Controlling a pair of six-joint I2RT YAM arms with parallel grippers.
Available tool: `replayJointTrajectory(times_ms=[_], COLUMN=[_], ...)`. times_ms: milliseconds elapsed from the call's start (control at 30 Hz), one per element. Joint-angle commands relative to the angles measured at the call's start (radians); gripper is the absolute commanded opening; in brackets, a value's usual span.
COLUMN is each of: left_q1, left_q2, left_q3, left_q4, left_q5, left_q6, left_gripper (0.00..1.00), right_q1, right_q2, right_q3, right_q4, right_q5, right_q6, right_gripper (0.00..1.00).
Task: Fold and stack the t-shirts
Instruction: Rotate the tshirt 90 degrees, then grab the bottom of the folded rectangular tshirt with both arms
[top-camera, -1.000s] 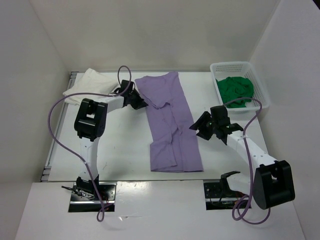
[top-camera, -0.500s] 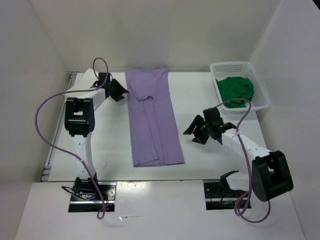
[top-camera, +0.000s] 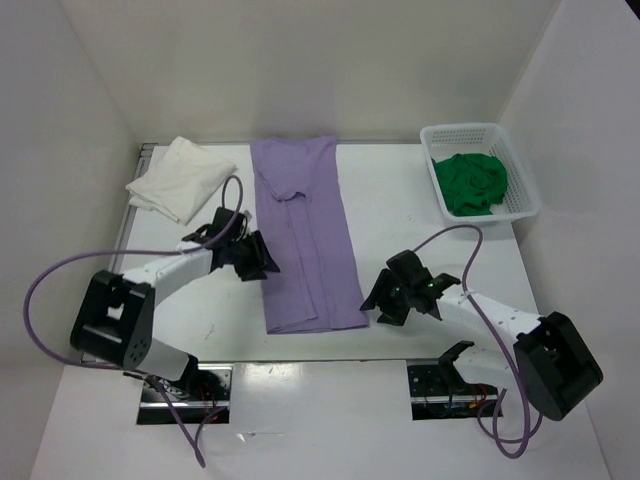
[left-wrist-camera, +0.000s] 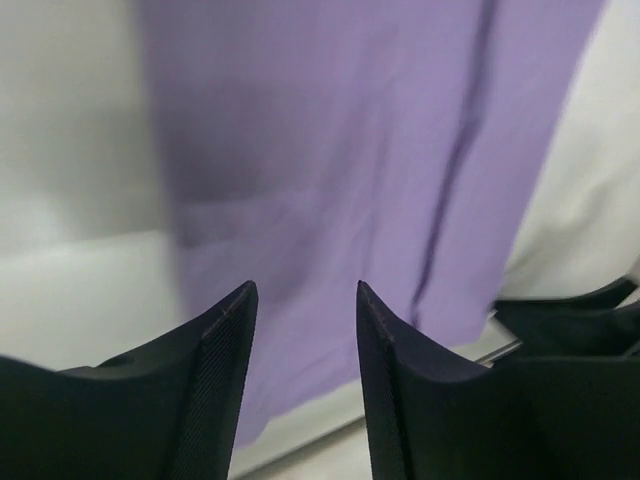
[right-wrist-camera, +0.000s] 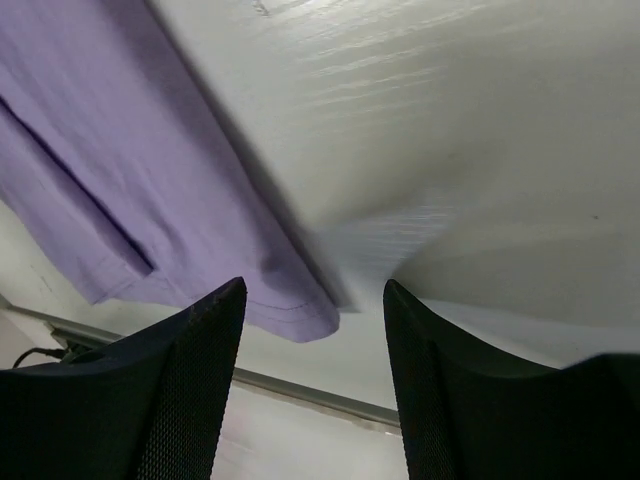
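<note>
Purple shirt mid-fold, cross fold likely next
The purple shirt (top-camera: 303, 240) lies as a long strip from 12 to 6 at centre; white shirt (top-camera: 180, 178) folded at 10, green shirt (top-camera: 472, 182) bunched in the basket (top-camera: 521, 186) at 2. The left gripper (top-camera: 266, 261) at 8 and right gripper (top-camera: 377, 299) at 4 gape empty beside its near end; next they likely pinch the 6 o'clock hem corners

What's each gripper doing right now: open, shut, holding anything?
Left gripper: open, fingers apart, holding nothing, by the lavender t-shirt.
Right gripper: open, holding nothing, near that shirt's near corner.
</note>
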Motion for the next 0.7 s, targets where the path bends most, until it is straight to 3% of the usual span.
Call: replayJointTrajectory(times_ms=[0,167,400,433,567,600,667], left_q1=[0.002,-0.008,-0.106,-0.138,-0.179,-0.179,-0.192], left_q2=[-0.133,-0.315,-0.154,-0.143,-0.121,-0.121,-0.121], left_q3=[-0.116,-0.251,-0.300,-0.300,-0.309,-0.320,-0.320], left_q4=[-0.142,-0.198,-0.118,-0.118,-0.118,-0.106,-0.116], left_q5=[-0.046,-0.066,0.032,0.042,0.042,0.054,0.063], left_q6=[0.002,-0.070,-0.072,-0.072,-0.083,-0.095,-0.095], left_gripper=[0.54,0.58,0.61,0.59,0.45,0.41,0.20], right_q1=[0.007,0.036,0.036,0.036,0.036,0.036,0.045], right_q2=[-0.048,-0.004,0.042,0.042,0.062,0.073,0.073], right_q3=[-0.040,-0.055,-0.034,-0.034,-0.025,-0.025,-0.025], right_q4=[0.009,0.077,0.095,0.095,0.095,0.095,0.095], right_q5=[0.025,-0.009,-0.009,-0.009,0.000,0.000,-0.010], right_q6=[0.045,0.046,0.036,0.036,0.018,0.018,0.018], right_gripper=[0.63,0.57,0.45,0.45,0.27,0.17,0.05])
